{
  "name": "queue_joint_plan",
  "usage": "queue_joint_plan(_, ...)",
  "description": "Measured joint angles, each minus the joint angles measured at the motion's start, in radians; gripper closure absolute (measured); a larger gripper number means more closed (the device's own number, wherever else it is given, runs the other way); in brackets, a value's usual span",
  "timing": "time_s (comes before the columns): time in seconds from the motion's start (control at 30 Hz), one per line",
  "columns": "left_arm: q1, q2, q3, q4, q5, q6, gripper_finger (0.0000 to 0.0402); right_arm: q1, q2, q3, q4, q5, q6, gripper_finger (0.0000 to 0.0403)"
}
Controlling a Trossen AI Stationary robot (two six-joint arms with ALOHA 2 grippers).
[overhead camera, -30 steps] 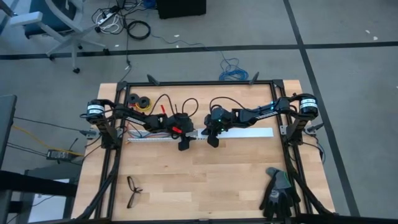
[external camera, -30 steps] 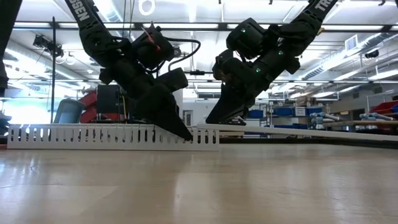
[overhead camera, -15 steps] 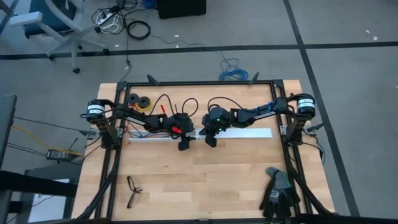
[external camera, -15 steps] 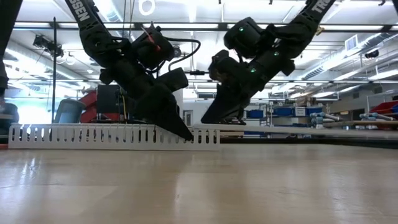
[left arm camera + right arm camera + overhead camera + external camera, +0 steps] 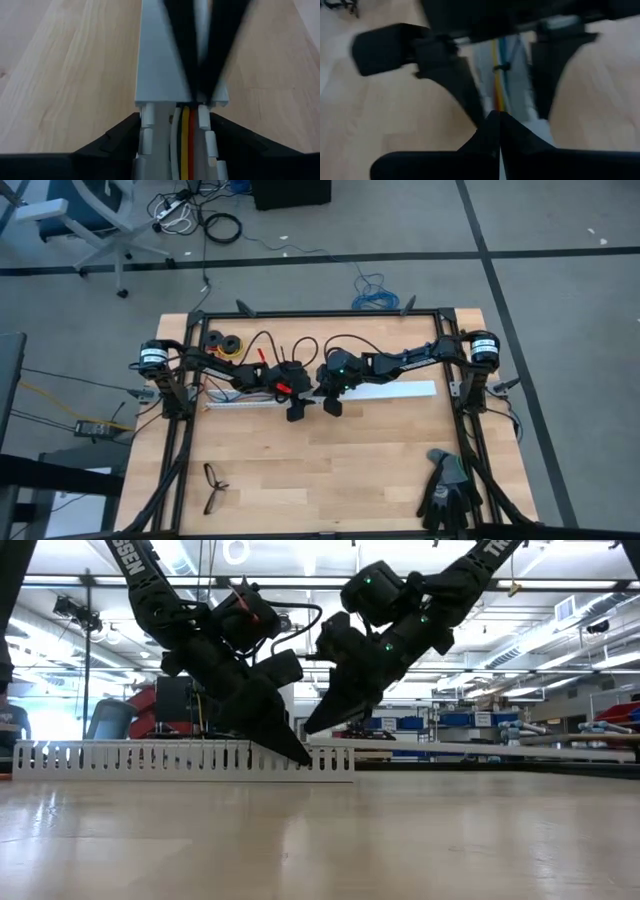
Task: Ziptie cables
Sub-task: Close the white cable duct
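Your left gripper (image 5: pixel 297 413) sits at right end of white slotted strip (image 5: pixel 245 404), mid-table, fingers (image 5: pixel 117 137) apart, straddling strip's sides without visibly clamping it. Cables (image 5: pixel 186 140), yellow, red and grey, lie inside strip channel between those fingers. Your right gripper (image 5: pixel 333 407) is just right of left one, tips together, pointing down at joint between strip and flat white cover (image 5: pixel 395 391). Black eyeglasses (image 5: pixel 213 486) near left edge; dark gloves (image 5: pixel 447 485) near right corner.

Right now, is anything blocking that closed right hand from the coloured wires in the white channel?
Yes. The left hand straddles the white channel right ahead of the right hand, its fingers flanking the cables.
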Motion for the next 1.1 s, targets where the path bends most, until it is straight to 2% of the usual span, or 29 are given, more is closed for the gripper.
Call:
queue_joint_plan(0.4,0.0,0.0,0.013,0.021,0.016,-0.023,0.0086,-0.005,-0.007,0.0,-0.001,-0.001,0.001,0.0403)
queue_joint_plan(0.57,0.0,-0.003,0.043,-0.02,0.016,0.004,0.0081,-0.005,-0.007,0.0,0.001,-0.017,0.004,0.0403)
queue_joint_plan(0.83,0.0,-0.111,0.053,-0.238,-0.001,0.027,0.0081,-0.009,-0.058,0.001,-0.038,-0.014,-0.013,0.0403)
queue_joint_plan(1.0,-0.007,-0.126,0.011,-0.249,-0.023,0.006,0.0081,-0.014,-0.082,0.001,-0.045,-0.011,-0.019,0.0403)
queue_joint_plan(1.1,-0.007,-0.126,-0.044,-0.196,-0.023,-0.043,0.008,-0.016,-0.082,0.002,-0.071,-0.003,-0.02,0.0403)
